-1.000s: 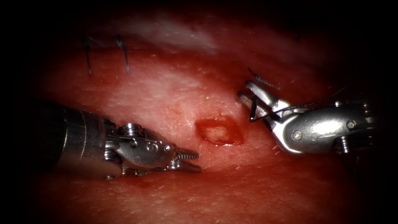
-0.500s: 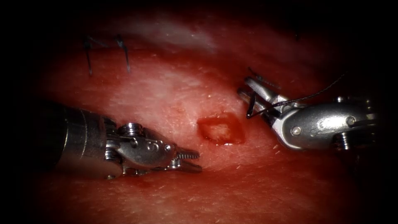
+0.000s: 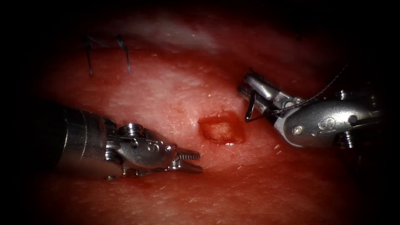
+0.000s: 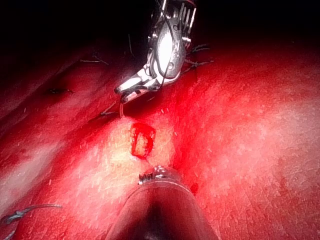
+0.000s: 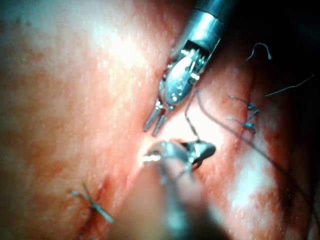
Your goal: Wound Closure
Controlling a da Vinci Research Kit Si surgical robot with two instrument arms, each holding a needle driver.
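Steel-dark and curved, the needle (image 3: 251, 109) sits clamped across the jaws of the right tool (image 3: 254, 92), its visible arc hanging down from them just right of the cut (image 3: 221, 130) and clear of the tissue (image 3: 166, 91); which part of its curve is gripped I cannot tell. From the left wrist view the same needle (image 4: 121, 109) hangs under the right tool (image 4: 131, 90), just above the cut (image 4: 143, 140). Thread (image 3: 321, 92) runs from the jaws back over the tool's body toward the right. The cut is a small open, pale-floored gap ringed by red fluid (image 3: 227, 143). To its left and lower, the left tool (image 3: 192, 161) hovers with its 2 jaws a little parted, holding nothing. Farther off at upper left, 2 cut ends of thread (image 3: 125, 52) stand from the tissue.
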